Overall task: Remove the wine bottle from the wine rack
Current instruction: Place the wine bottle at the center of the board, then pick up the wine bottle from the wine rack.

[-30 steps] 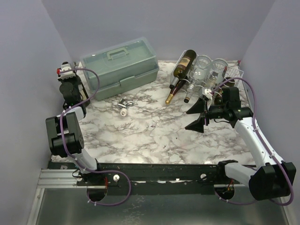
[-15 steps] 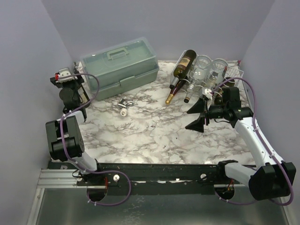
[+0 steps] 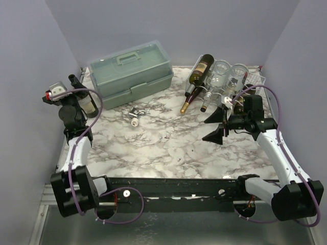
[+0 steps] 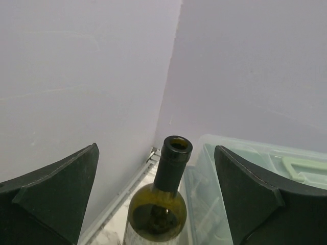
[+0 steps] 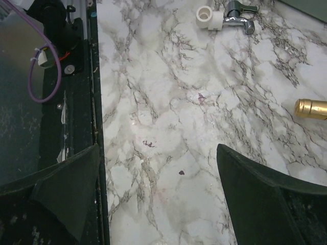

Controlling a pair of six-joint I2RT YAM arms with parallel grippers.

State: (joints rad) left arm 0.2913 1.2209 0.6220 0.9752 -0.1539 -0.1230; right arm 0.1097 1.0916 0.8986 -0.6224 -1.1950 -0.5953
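Wine bottle (image 3: pixel 88 103), dark green, uncorked, stands upright on the marble surface (image 3: pixel 168 143) just left of the grey-green toolbox (image 3: pixel 130 71), in the corner by the walls, so it is judged off the wire wine rack (image 3: pixel 257 78), which sits well right of the toolbox. Left jaws: spread wide, holding nothing, one on either side of the bottle's neck and apart from it, mouth visible between them in the wrist view. Right jaws: spread wide, empty, poised above bare surface right of the toolbox and near the rack's front. Risk 1: the bottle is tall w/ little room around it; if the left arm leaves sideways rather than straight up, a jaw may clip the neck and tip the bottle against the toolbox or the wall. Risk 2: other bottles lie on the rack, incl. a gold-capped bottle (image 3: pixel 185 107) w/ its neck jutting toward the table's front edge; a stray sweep of the right arm could roll or dislodge them. Risk 3: a tap fitting (image 3: pixel 135 116) lies loose in front of the toolbox and could be struck on the way back.
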